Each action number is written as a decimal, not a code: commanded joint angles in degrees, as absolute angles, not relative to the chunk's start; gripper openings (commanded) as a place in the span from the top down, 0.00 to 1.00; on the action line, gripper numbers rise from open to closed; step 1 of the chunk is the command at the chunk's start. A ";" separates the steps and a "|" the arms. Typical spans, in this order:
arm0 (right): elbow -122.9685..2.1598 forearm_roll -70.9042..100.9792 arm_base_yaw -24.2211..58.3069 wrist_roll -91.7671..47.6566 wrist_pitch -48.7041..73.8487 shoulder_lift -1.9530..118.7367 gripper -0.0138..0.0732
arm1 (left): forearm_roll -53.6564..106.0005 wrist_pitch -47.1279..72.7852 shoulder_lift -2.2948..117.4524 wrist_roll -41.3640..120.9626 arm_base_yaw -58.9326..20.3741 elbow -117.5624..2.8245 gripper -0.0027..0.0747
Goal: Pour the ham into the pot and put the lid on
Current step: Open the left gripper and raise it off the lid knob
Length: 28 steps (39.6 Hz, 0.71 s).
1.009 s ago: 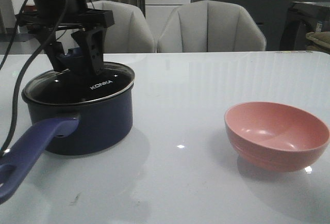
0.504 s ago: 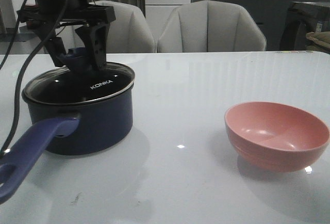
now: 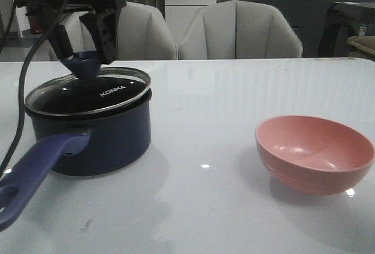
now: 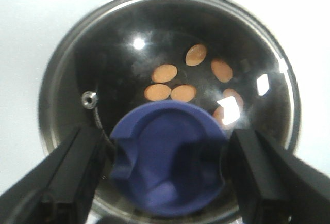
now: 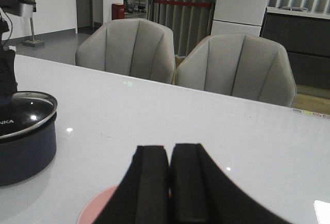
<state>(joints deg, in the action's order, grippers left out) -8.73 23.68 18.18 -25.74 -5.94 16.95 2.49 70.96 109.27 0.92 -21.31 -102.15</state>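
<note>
Where the white counter (image 3: 234, 125) holds the set, the pot (image 3: 94, 140), dark navy with a long lavender-blue handle pointing toward the camera in the front view, stands on the left side. The lid (image 3: 88, 93), glass with steel rim and white "KONKA" lettering, sits on the pot, tilted, its right edge overhanging the rim. Left pincer (image 4: 167, 175): above the lid, fingers closed on either side of the dark blue knob (image 4: 170, 159), with no clear gap showing on each side in the left wrist view; knob gripped. The ham (image 4: 178, 82): several flat orange-tan pieces on the black pot floor, seen through the glass. Pink bowl (image 3: 314, 161): right side of the counter, well apart from the pot. Right pincer (image 5: 170, 182): fingers pressed together, holding nothing, above the bowl's rim.
</note>
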 commanded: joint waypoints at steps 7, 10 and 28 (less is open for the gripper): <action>-10.27 23.53 18.11 -26.14 -10.32 17.31 0.67 | 3.90 73.68 101.97 0.86 -21.60 -104.12 0.31; -10.27 23.53 18.11 -26.14 -10.32 17.31 0.67 | 3.90 73.68 101.10 0.86 -21.60 -104.12 0.31; -10.27 23.53 18.11 -26.14 -10.32 17.31 0.67 | -0.87 69.92 89.35 0.62 -21.60 -90.99 0.31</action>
